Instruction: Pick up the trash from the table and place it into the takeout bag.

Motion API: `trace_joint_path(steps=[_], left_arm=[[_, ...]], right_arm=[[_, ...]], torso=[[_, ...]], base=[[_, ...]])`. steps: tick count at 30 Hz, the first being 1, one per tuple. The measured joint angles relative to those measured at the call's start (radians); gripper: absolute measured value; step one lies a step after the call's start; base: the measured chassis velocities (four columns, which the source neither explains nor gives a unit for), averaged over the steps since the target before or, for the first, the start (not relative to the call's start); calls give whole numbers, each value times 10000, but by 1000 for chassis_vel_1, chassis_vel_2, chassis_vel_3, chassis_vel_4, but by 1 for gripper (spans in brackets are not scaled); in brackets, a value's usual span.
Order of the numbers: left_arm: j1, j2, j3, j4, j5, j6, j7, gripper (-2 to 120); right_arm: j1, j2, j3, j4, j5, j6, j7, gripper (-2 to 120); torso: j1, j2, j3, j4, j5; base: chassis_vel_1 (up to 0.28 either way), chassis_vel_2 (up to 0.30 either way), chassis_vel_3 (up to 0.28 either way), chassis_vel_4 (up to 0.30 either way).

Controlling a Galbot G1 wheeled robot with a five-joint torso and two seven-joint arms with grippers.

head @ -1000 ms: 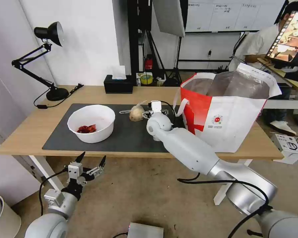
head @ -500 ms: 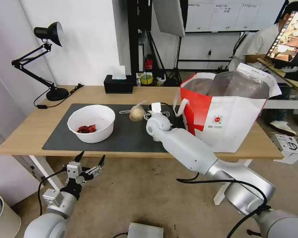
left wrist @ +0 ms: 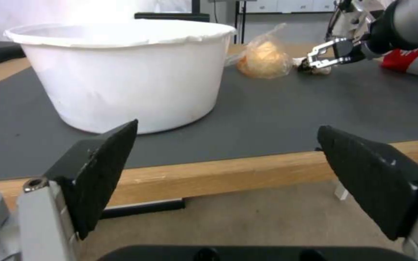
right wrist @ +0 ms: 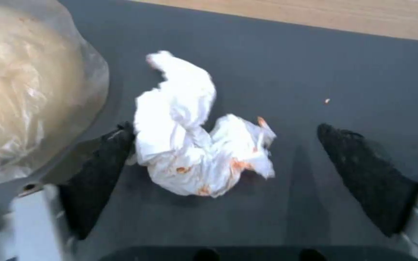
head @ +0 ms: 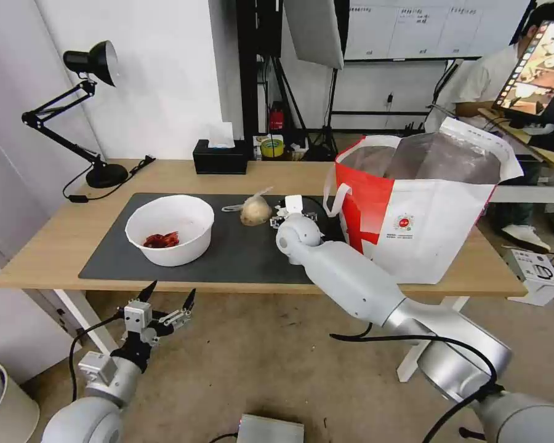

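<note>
While the crumpled white tissue (right wrist: 197, 145) lies on the dark grey mat (right wrist: 315, 65) just beside the knotted bag (right wrist: 25, 90), the right hand (right wrist: 223, 174) straddles it, fingers spread, one touching it. Left hand (left wrist: 228, 177) is held open in front of the worktop (head: 55, 246) edge, near the white bowl (left wrist: 122, 72).

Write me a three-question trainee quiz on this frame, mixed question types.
1. True or false: the right gripper is shut on the crumpled tissue.
2. What sits in the white bowl? A) red scraps B) a spoon C) noodles
3. Fill in: the left gripper is held open in front of the ____ edge.

Key: 1 false, it is open around the tissue, beside the knotted bag; 2 A; 3 table.
</note>
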Motion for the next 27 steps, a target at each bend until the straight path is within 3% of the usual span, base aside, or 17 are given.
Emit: trace_joint_path(steps=[5,6,9,10,20,23,27], left_arm=[[-33,-9,39,32,3,0,-1,100],[-40,-23,63,47,14,0,-1,100],[-40,-38,81,51,25,0,-1,100],[-38,-46,93,50,32,-5,-2,100],[-44,-57,79,43,36,-38,-3,100],[-27,-77,72,31,50,-67,-5,100],[-36,-78,51,19,51,-73,-27,100]], right_arm=[[23,11,-17,-41,-10,132,-41,78],[20,-4,-17,-36,-10,145,-42,69],[7,-24,-17,-15,-10,147,-42,65],[-8,-65,-18,35,1,148,-32,54],[-65,-179,-55,223,72,153,24,25],[-82,-202,-5,491,315,153,28,8],[-85,-319,33,819,357,276,-122,0]], torso=[[0,0,0,0,0],[0,0,0,0,0],[0,0,0,-1,0],[0,0,0,0,0],[0,0,0,-1,0],[0,0,0,0,0],[0,0,0,0,0]], base=[[0,0,0,0],[0,0,0,0],[0,0,0,0],[0,0,0,0],[0,0,0,0],[0,0,0,0],[0,0,0,0]])
